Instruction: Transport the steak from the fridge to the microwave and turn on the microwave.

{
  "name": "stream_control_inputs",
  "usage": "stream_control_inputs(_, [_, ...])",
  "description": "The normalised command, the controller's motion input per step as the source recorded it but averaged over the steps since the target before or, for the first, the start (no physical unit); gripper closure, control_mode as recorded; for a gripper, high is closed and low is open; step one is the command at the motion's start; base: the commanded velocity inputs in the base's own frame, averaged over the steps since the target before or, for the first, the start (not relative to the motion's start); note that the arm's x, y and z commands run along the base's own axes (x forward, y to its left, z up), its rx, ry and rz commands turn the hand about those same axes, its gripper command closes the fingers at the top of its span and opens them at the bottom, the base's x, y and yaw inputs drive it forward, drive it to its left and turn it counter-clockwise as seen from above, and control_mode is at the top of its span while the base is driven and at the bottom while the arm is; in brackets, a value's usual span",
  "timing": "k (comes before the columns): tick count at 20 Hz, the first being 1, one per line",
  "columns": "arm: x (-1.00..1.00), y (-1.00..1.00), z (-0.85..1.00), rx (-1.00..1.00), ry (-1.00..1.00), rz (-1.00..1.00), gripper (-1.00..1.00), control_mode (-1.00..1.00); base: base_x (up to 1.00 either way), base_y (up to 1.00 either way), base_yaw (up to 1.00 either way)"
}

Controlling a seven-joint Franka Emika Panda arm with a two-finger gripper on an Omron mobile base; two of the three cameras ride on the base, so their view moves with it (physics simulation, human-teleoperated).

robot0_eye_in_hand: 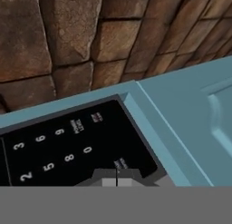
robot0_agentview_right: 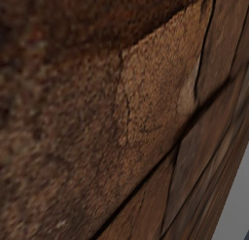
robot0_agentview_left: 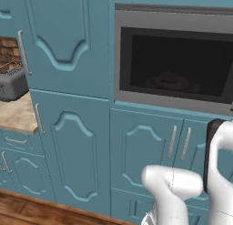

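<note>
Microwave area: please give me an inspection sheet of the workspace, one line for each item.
Surface: pale counter at left, beside teal cupboards.
Job's things: microwave door shut, a dim reddish shape behind the glass; button panel close before the hand.
Clutter: grey deep fryer on the counter.
Grippers: gripper shut, holding nothing, tips at the panel's lower edge.
Cables: nothing seen.
Surroundings: brown stone wall, wooden floor.

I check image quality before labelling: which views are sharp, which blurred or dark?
Left base view: sharp, but the microwave interior is dark, the steak only a dim shape. Right base view: blurred, close brown stone. Hand view: button panel legible, slightly soft.
</note>
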Motion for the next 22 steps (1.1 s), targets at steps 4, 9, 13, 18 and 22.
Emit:
stream_control_inputs(4, [0.23, -0.06, -0.12, 0.0, 0.0, 0.0, 1.0, -1.0, 0.0, 0.0, 0.0])
stream_control_inputs(9, [0.21, -0.05, -0.08, 0.0, 0.0, -0.01, 1.0, -1.0, 0.0, 0.0, 0.0])
stream_control_inputs(13, [0.19, -0.13, -0.03, 0.0, 0.0, -0.01, 1.0, -1.0, 0.0, 0.0, 0.0])
stream_control_inputs(18, [0.2, -0.08, -0.13, 0.0, 0.0, -0.01, 1.0, -1.0, 0.0, 0.0, 0.0])
stream_control_inputs(22, [0.19, -0.06, -0.11, 0.0, 0.0, -0.01, 1.0, -1.0, 0.0, 0.0, 0.0])
